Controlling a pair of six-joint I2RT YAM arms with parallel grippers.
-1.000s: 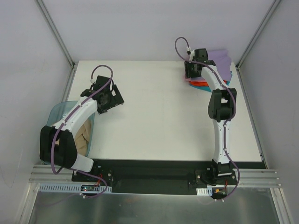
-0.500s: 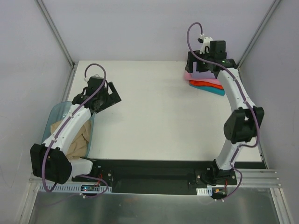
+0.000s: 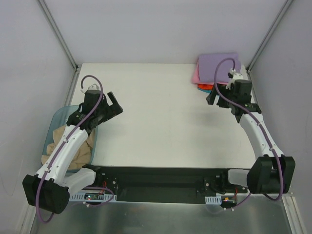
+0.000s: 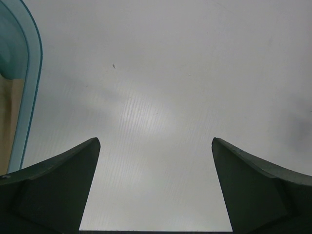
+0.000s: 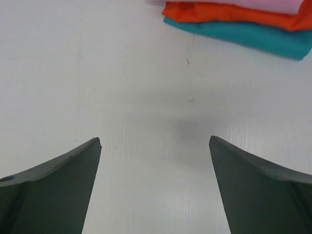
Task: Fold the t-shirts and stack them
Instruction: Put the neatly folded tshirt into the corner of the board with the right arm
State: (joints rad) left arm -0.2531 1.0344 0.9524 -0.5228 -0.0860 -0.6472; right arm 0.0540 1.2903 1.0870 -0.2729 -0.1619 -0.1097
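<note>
Atop the stack (image 5: 229, 14), the lavender t-shirt (image 3: 218, 67) lies released; right gripper (image 5: 154, 139) has withdrawn.

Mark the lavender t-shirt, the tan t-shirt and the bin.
lavender t-shirt (image 3: 218, 66): top view, middle of its upper face.
tan t-shirt (image 3: 84, 150): top view, crumpled cloth near the bin's right wall.
bin (image 3: 59, 115): top view, its far left corner.
</note>
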